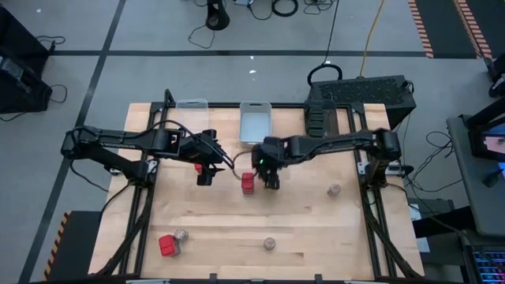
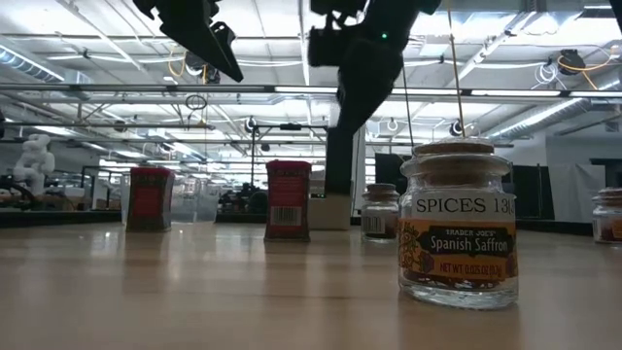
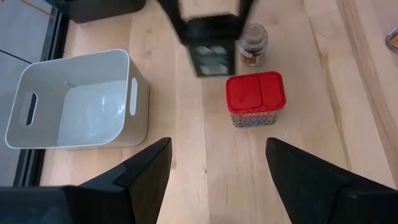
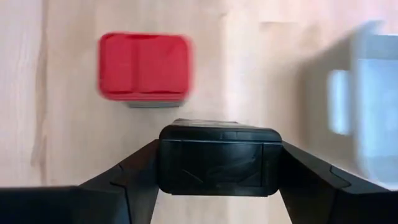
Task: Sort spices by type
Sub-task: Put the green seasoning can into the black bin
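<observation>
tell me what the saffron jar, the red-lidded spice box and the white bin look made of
Saffron jar: clear glass by its shine and see-through walls, with a paper label. Red-lidded spice box: glossy red lid, likely plastic; contents show through its clear sides. White bin: smooth matte plastic, moulded handle slots.

The tabletop [image 1: 300,213] is pale, matt wood, smoothly finished. The white bin [image 3: 74,102] appears smooth plastic. The saffron jar [image 2: 458,226] is glossy glass, paper-labelled. The red lid [image 3: 255,92] looks satin plastic.

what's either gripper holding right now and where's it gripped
The right gripper holds a dark grey spice tin by its two opposite sides. The left gripper holds nothing.
</observation>
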{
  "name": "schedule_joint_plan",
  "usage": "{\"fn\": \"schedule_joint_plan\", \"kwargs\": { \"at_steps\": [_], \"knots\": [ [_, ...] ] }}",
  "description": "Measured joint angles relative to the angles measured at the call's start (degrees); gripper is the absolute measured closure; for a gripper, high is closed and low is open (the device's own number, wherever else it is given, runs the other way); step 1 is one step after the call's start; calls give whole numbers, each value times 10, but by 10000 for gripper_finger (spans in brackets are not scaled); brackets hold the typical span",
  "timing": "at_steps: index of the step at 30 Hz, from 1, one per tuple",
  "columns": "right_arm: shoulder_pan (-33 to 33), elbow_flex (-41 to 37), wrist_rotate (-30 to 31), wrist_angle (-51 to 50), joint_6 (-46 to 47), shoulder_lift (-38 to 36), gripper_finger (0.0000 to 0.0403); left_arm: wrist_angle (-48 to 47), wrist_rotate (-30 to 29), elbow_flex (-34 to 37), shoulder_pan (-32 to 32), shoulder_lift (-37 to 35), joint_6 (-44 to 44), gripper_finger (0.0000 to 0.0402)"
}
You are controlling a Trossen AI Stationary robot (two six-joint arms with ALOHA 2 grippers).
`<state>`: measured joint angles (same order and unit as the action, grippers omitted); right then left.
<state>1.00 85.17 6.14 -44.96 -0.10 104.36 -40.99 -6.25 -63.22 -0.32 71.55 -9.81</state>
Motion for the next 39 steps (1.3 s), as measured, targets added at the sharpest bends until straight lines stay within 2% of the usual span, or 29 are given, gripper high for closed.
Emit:
{"fn": "schedule_joint_plan", "kwargs": {
  "at_steps": [3,7,10,15,22,30,35,39],
  "knots": [
    [25,0,6,-15,-5,-36,150,-2,0,0,0,0,0,135],
    [75,0,53,-83,-11,-89,150,-2,0,0,0,0,0,135],
    [127,0,86,-132,-7,-130,151,-2,0,0,0,0,0,135],
    [229,0,97,-175,1,-176,150,0,0,0,0,0,-1,135],
    [347,0,89,-205,-155,-188,148,0,0,0,0,0,0,135],
    [417,0,90,-202,-372,-172,148,-2,0,0,0,0,1,135],
    [442,0,90,-201,-448,-172,147,-2,0,0,0,0,0,135],
    [471,-6,90,-199,-458,-171,147,-2,0,0,0,0,0,135]
  ]
}}
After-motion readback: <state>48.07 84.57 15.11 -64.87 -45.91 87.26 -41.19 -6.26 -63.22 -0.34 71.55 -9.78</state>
